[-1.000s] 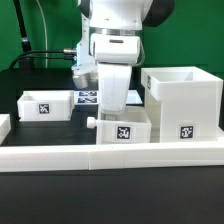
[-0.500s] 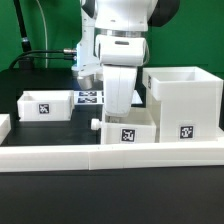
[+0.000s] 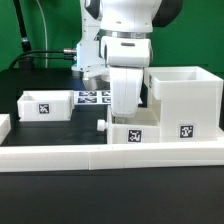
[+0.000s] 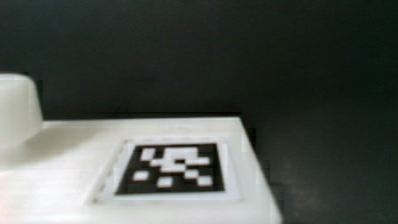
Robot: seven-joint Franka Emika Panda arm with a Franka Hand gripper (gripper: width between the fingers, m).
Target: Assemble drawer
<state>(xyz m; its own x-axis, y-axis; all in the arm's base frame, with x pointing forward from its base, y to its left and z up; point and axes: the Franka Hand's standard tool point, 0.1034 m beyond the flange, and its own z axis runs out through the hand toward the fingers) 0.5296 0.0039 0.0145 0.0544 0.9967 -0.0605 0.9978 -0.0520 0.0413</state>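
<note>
A small white knobbed tray (image 3: 130,134) with a square tag (image 3: 134,136) sits against the front wall. Its knob (image 3: 103,126) points to the exterior view's left. My gripper (image 3: 128,113) reaches down into this tray from above. Its fingertips are hidden behind the tray's wall, and it seems shut on the tray. The large cubic casing (image 3: 185,100) stands just to the exterior view's right, next to the tray. A second tray (image 3: 45,105) rests at the left. The wrist view shows a white tagged face (image 4: 175,168) close up; no fingers show there.
The long low white border wall (image 3: 90,156) runs along the front. The marker board (image 3: 96,97) lies behind the arm. Black cables and a green backdrop are at the far left. A rounded white part (image 4: 15,105) sits at the wrist view's edge.
My gripper and the small knobbed tray have moved together toward the exterior view's right, closer to the large casing. The other parts have not moved.
</note>
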